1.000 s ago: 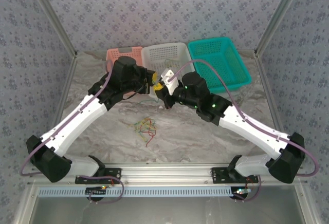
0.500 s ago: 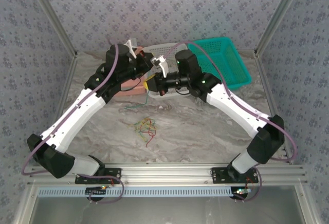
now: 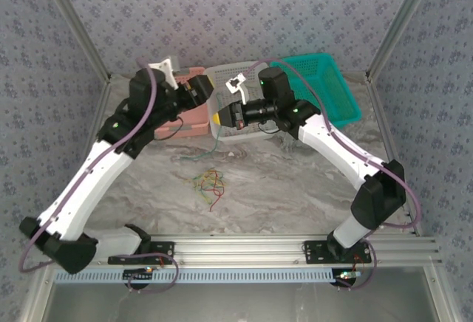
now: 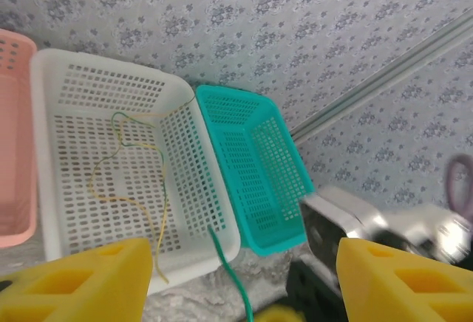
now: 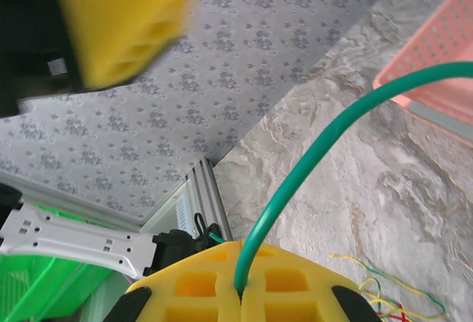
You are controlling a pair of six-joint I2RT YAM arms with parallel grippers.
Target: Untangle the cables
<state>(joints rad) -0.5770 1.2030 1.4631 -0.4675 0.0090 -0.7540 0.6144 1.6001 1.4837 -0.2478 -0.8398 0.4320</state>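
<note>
Green cable [image 5: 310, 152] is being pinched by the clenched right gripper [image 5: 240, 292] in front of the white basket [image 4: 196, 182], the left gripper [image 4: 244, 278] being held agape. Release over that basket is probably being called for; tangled cables [image 3: 209, 183] are lying nearer.

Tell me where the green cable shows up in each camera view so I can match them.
Top external: green cable hangs at centre from the right pincer.
Left wrist: green cable at bottom centre, by the white basket's corner.
Right wrist: green cable curves from the right edge into the right pincer.
Shared landmark: pink basket.
</note>
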